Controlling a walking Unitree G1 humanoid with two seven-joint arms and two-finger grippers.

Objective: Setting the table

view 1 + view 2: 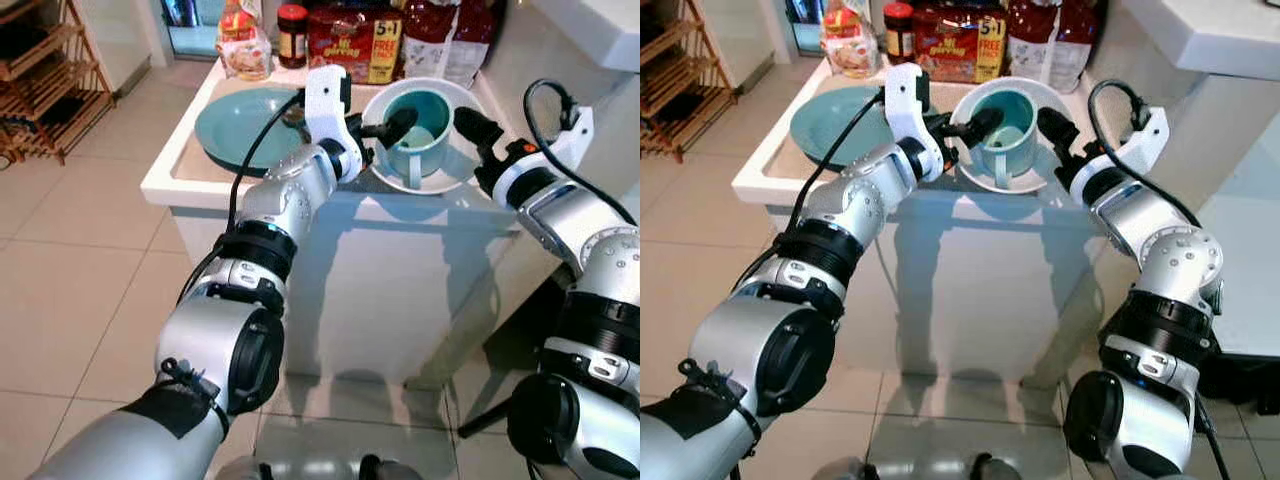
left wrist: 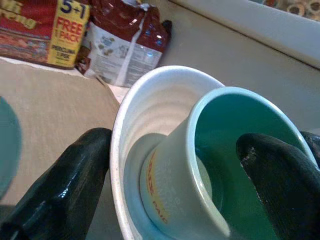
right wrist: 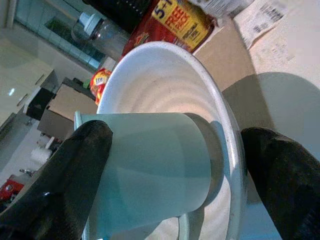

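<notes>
A teal mug [image 1: 425, 130] stands tilted inside a white bowl [image 1: 450, 182] held above the white counter [image 1: 180, 178]. A teal plate [image 1: 240, 125] lies on the counter just left of the bowl. My left gripper [image 1: 388, 132] holds the bowl and mug at the bowl's left rim. One of its fingers [image 2: 280, 185] reaches into the mug and the other [image 2: 70, 190] sits outside the bowl wall. On the bowl's right side my right gripper [image 1: 476, 142] holds them too, its fingers [image 3: 75, 170] spread around mug and bowl.
Against the counter's back stand a red box [image 1: 355, 40], a dark jar [image 1: 292, 35], a snack bag [image 1: 245, 48] and red-and-white bags [image 1: 440, 35]. A wooden rack [image 1: 40, 80] stands on the tiled floor at far left. Another white surface [image 1: 600, 30] is at upper right.
</notes>
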